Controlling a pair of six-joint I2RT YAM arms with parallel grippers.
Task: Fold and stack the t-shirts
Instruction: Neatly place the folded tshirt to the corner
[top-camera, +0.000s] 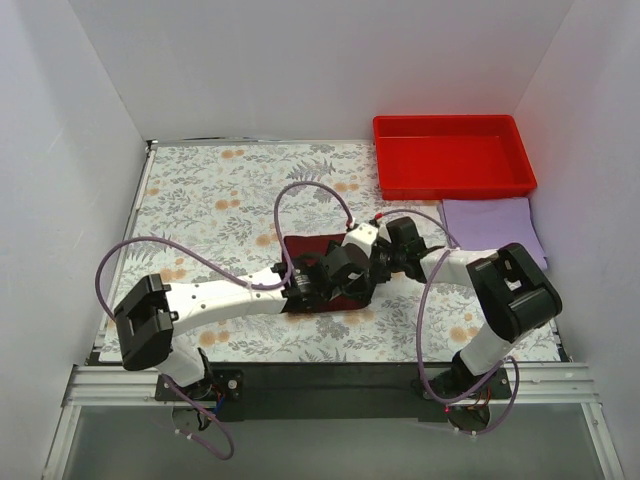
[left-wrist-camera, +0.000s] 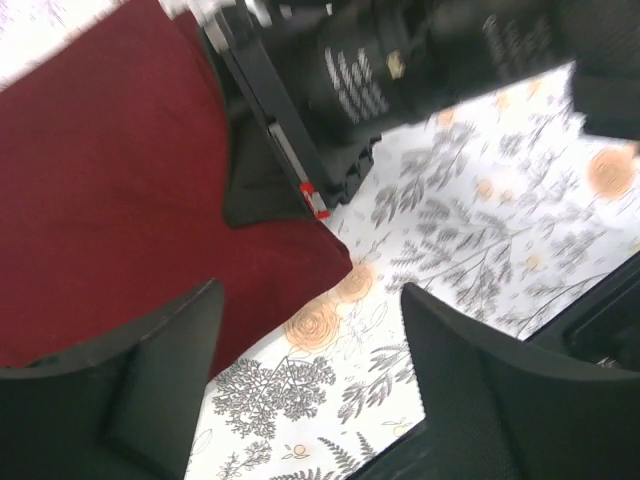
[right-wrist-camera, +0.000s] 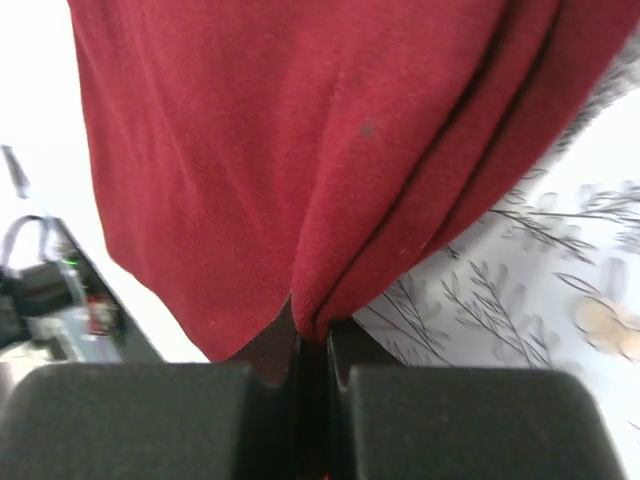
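Observation:
The dark maroon t-shirt (top-camera: 312, 246) lies folded small at the middle of the table, mostly hidden under both wrists. In the left wrist view the maroon t-shirt (left-wrist-camera: 110, 190) fills the upper left, its corner on the floral cloth. My left gripper (left-wrist-camera: 312, 345) is open and empty just off that corner. My right gripper (right-wrist-camera: 312, 345) is shut on a bunched fold of the maroon t-shirt (right-wrist-camera: 300, 150) and pinches its edge. The pale lavender t-shirt (top-camera: 492, 224) lies folded at the right, below the tray.
A bright red plastic tray (top-camera: 452, 154) stands at the back right. The floral tablecloth (top-camera: 210, 200) covers the table. White walls close in left, right and back. Purple cables loop over both arms.

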